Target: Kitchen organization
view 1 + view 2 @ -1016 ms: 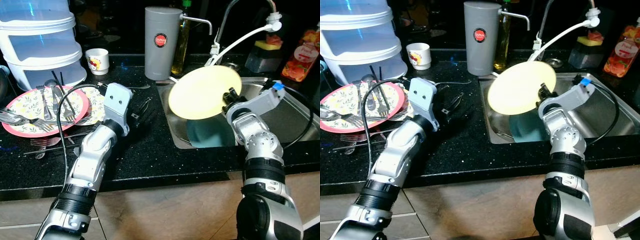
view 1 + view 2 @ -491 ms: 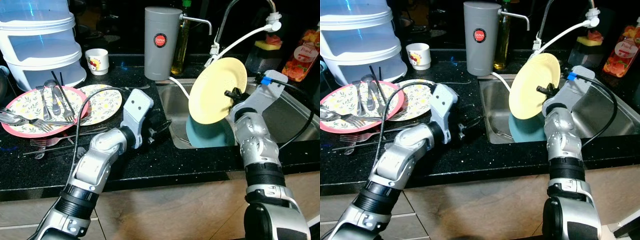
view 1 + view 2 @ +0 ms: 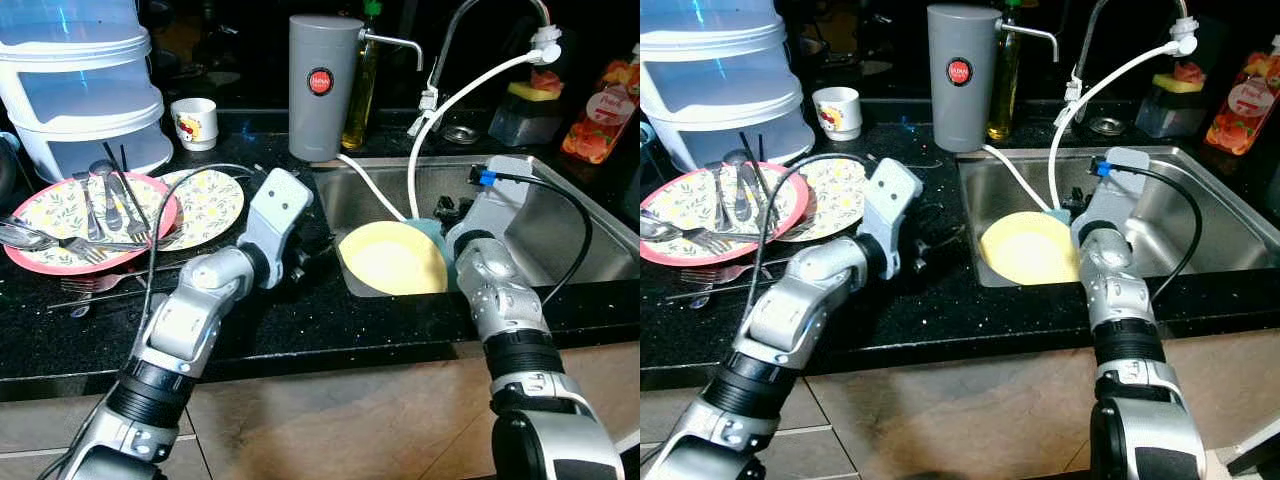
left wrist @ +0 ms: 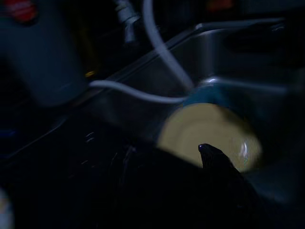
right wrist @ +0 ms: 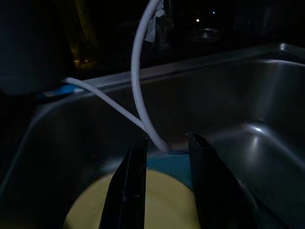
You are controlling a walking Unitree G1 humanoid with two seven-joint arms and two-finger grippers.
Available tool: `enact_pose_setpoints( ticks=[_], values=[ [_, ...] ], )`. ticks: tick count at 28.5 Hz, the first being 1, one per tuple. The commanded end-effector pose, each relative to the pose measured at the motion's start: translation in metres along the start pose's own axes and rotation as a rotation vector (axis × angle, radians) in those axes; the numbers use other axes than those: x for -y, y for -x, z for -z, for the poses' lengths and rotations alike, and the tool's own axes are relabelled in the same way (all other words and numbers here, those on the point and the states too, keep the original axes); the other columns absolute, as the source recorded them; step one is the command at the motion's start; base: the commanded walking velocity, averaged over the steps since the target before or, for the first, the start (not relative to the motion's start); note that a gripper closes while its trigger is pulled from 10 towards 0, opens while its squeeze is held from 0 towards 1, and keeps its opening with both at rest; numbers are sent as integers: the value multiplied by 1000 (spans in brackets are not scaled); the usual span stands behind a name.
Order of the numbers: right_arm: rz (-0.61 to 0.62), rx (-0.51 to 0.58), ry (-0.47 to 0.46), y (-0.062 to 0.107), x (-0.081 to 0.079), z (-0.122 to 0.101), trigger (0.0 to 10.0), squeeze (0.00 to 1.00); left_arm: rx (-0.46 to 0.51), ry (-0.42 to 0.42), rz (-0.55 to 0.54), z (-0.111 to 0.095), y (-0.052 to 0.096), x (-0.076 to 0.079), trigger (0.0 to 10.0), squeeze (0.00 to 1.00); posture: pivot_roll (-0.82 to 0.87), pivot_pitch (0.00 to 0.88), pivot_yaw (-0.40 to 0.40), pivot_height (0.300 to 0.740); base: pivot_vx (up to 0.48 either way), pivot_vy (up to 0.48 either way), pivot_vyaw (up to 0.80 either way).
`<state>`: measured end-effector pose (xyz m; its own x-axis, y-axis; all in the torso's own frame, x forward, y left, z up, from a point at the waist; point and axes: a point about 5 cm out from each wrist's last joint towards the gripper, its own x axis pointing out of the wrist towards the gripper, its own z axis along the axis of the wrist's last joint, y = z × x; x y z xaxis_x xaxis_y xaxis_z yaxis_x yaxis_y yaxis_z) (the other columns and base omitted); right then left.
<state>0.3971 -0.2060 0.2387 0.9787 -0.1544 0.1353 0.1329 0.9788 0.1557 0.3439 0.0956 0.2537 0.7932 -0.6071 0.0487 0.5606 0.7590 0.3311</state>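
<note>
Yellow plate [image 3: 392,262] lying in the sink [image 3: 560,215] on a blue dish [image 5: 169,163], right end effector [image 5: 164,186] just above it, fingers apart and released, left end effector [image 3: 300,262] over the black worktop [image 3: 300,320], grip impossible to tell

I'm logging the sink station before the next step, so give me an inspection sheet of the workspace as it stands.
Surface: black speckled counter with a steel sink set in.
Job's things: yellow plate lying in the sink over a teal dish.
Clutter: pink-rimmed plate piled with cutlery, patterned plate beside it, forks on the counter.
Grippers: right gripper open, fingers above and clear of the yellow plate; left gripper at the sink's left rim, state unclear.
Cables: white hose running into the sink; black cable looped on each arm.
Surroundings: grey canister, oil bottle, cup, stacked white containers, faucet.
</note>
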Motion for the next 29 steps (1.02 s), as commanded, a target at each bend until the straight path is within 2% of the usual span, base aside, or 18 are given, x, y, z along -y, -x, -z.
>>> enact_pose_setpoints(
  ticks=[1,3,4,6,8,9,10,11,12,13,14,17,21,26,29],
  values=[
    [5,12,-2,-2,1,-4,10000,0,-31,-13,-74,2,4,-11,10000,0,115,78,-28,740,0,0,0],
    [-2,21,-11,-2,0,-5,10000,0,-54,-7,-198,4,9,-28,10000,0,115,78,-28,740,0,0,0],
    [-2,21,-11,-2,0,-5,10000,0,-54,-7,-198,4,9,-28,10000,0,115,78,-28,740,0,0,0],
    [-15,27,-22,-2,-3,-6,10000,0,-84,-8,-325,6,17,-47,10000,0,116,79,-30,740,0,0,0],
    [-32,29,-30,-2,-6,-7,10000,0,-129,-57,-422,9,26,-66,10000,0,116,79,-30,740,0,0,0],
    [-40,30,-34,-2,-8,-7,10000,0,-153,-114,-436,10,29,-71,10000,0,116,79,-30,740,0,0,0],
    [-40,30,-34,-2,-8,-7,10000,0,-153,-114,-436,10,29,-71,10000,0,116,79,-30,740,0,0,0],
    [-48,31,-39,-2,-9,-7,10000,0,-173,-161,-441,10,32,-76,10000,0,116,79,-30,740,0,0,0],
    [-54,33,-42,-2,-11,-7,10000,0,-185,-176,-428,11,33,-78,10000,722,120,80,-34,740,0,0,0],
    [-54,33,-42,-2,-11,-7,10000,0,-185,-176,-428,11,33,-78,10000,722,120,80,-34,740,0,0,0],
    [-58,34,-43,-3,-12,-8,10000,0,-200,-182,-416,12,34,-79,10000,1000,120,80,-34,740,0,0,0],
    [-62,35,-42,-3,-13,-8,10000,0,-227,-176,-382,17,33,-78,10000,1000,120,80,-34,740,0,0,0],
    [-67,36,-40,-3,-14,-8,10000,0,-283,-260,-314,31,26,-72,10000,1000,120,80,-34,740,0,0,0],
    [-69,39,-40,-3,-15,-9,10000,0,-279,-253,-294,36,20,-69,10000,1000,120,80,-34,740,0,0,0],
    [-71,36,-41,-3,-15,-8,10000,0,-304,-294,-280,42,15,-69,10000,1000,113,84,-33,740,0,0,0]
  ],
)
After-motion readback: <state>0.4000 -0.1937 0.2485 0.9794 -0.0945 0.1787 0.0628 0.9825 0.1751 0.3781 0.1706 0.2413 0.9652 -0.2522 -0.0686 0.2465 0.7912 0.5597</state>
